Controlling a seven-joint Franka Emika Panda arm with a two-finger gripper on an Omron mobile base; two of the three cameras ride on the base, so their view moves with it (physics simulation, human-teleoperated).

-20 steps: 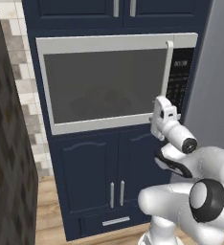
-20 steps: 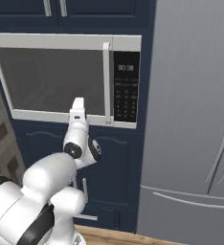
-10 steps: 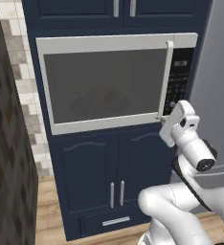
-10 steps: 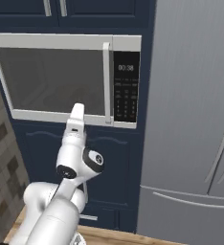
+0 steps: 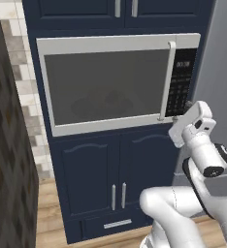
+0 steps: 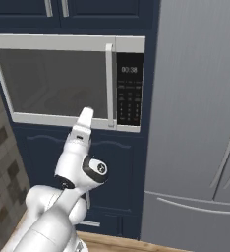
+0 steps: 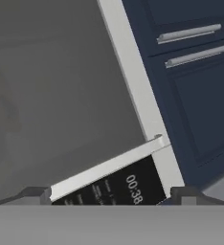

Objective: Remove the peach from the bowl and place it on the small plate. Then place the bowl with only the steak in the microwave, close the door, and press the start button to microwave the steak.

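The microwave [image 5: 105, 82] is built into navy cabinets, and its door is shut. Through the dark glass I make out a dim rounded shape, seemingly the bowl [image 5: 103, 102]; its contents are too faint to tell. My gripper [image 5: 187, 104] is raised just in front of the lower part of the control panel [image 5: 181, 87], right of the door handle [image 5: 167, 80]. From the right base view the gripper [image 6: 87, 113] points up at the door's lower edge, left of the panel [image 6: 129, 88]. In the hand view the fingertips [image 7: 35, 194] stand far apart, open and holding nothing, with the clock display [image 7: 133, 188] between them.
A grey fridge [image 6: 195, 123] stands right of the microwave. Navy cabinet doors [image 5: 115, 164] with bar handles sit below it and more cabinets [image 5: 125, 9] above. A tiled wall [image 5: 25, 87] and a dark stone panel [image 5: 4, 145] close off the left.
The hand has swung right across the door's lower front, sunk a little and drawn back from the microwave. The microwave door has stayed shut.
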